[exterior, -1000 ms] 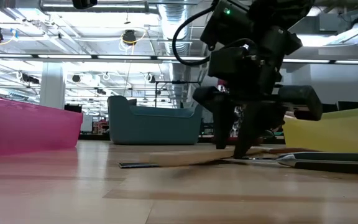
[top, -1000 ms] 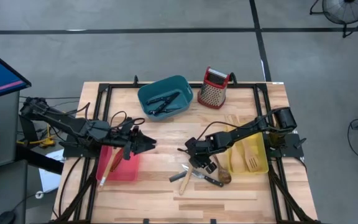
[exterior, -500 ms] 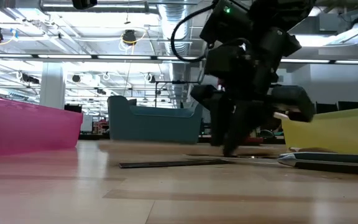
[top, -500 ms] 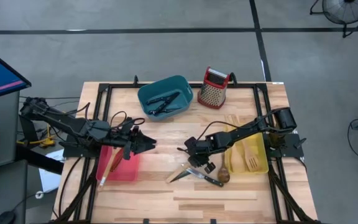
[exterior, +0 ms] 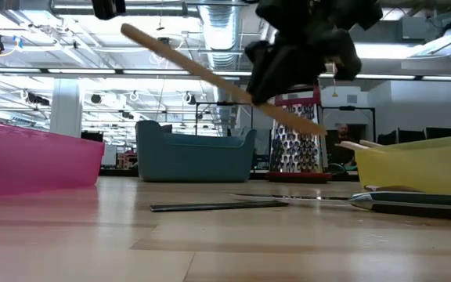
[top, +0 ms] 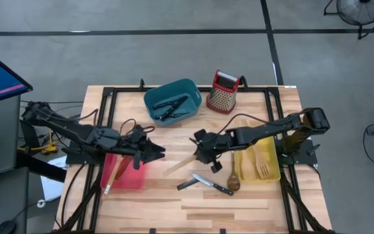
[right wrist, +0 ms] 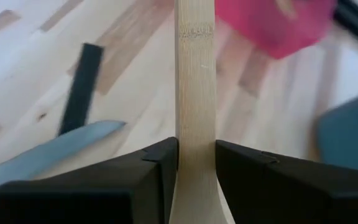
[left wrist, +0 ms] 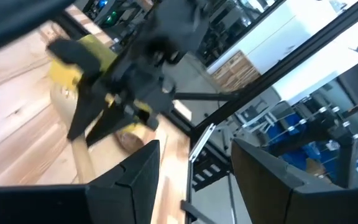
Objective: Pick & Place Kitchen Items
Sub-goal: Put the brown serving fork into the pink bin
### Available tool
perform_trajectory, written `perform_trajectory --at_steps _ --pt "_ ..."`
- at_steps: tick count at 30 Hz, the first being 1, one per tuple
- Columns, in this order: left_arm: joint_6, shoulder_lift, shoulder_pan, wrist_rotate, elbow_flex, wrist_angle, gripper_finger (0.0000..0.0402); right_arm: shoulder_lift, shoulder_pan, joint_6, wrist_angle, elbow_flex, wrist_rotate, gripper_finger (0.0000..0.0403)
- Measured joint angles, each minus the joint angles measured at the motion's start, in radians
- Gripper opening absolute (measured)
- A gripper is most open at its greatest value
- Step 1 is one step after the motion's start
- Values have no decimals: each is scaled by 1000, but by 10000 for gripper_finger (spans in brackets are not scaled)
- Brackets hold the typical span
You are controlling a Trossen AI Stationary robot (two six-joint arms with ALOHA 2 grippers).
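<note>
Nearest the front edge of the tabletop (top: 226,205), a black-handled knife and a flat dark strip lie close together, clear of both arms, with a dark wooden spoon (top: 233,179) just beside them, next to the yellow bin (top: 274,177). In the low view the knife shows a silver blade and a thick black handle.

Just behind them, over the middle of the tabletop, the right hand (top: 202,151) has its two fingers (right wrist: 157,168) pressed against either side of a pale wooden spatula (top: 180,164), holding it off the surface. The spatula tilts: in the low view its free end points up and away from the hand, toward the pink bin's side, well above the wood. The yellow bin holds more pale wooden utensils (top: 263,162).

Level with this on the other side, the left hand (top: 156,151) hovers just past the pink bin's right edge, its fingers apart with nothing between them. A pale utensil (top: 111,177) leans over that bin's front rim.

Farthest back stand the teal bin (top: 188,88), with dark utensils inside, and the red-topped box grater (top: 223,92).
</note>
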Motion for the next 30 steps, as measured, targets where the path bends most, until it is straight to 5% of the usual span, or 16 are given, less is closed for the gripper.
perform_trajectory --at_steps 15,21,30 --pt "20 -45 0 0 0 24 182 -298 52 70 56 0 3 102" --pt "49 -83 0 0 0 24 182 -433 88 117 127 1 -136 103" --pt "54 -80 0 0 0 22 182 -543 143 228 537 3 -393 103"
